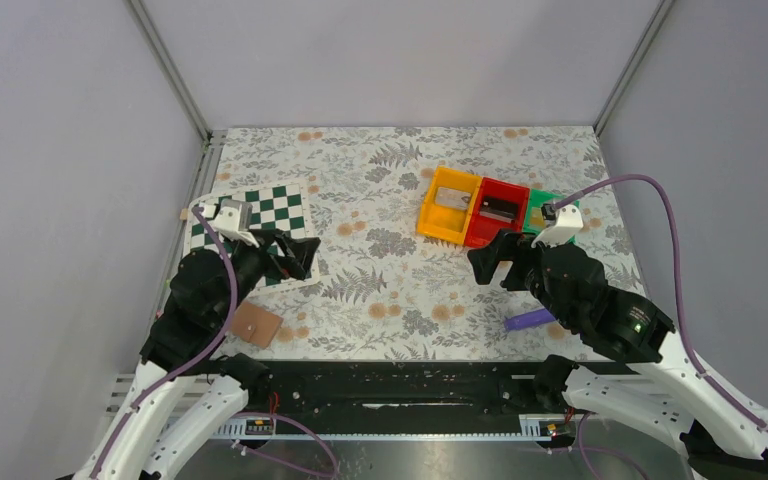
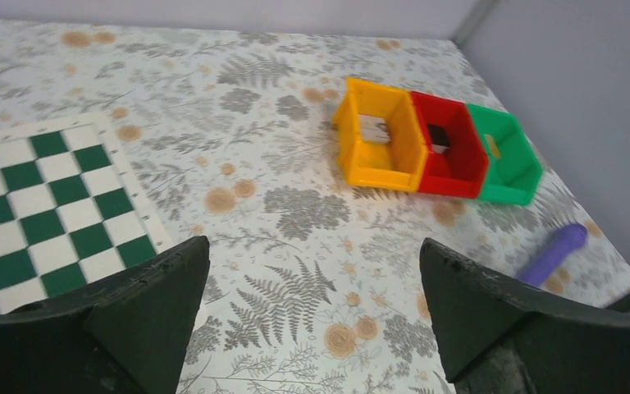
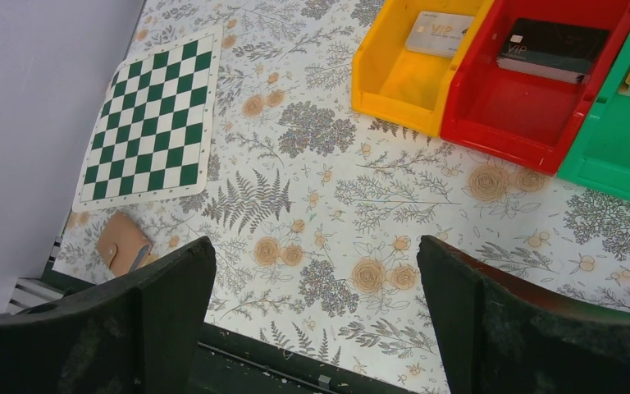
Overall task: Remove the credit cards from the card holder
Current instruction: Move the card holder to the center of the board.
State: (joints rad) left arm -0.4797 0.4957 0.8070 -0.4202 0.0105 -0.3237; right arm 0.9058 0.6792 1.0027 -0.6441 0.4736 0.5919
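Top: card holder (image 1: 257, 323) lies shut nr the near-left corner, by the left arm. Left gripper (image 1: 298, 257) and right gripper (image 1: 490, 260) are both spread wide, empty.

Left wrist: holder out of view.

Right wrist: holder sits just nearer than the chessboard (image 3: 152, 123).

Best approach: left pins one half, right lifts the flap slowly.

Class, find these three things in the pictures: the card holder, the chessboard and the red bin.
card holder (image 3: 120, 241): right wrist view, middle of its tan cover.
chessboard (image 3: 152, 123): right wrist view, centre of the board.
red bin (image 3: 518, 111): right wrist view, bare floor near the front.
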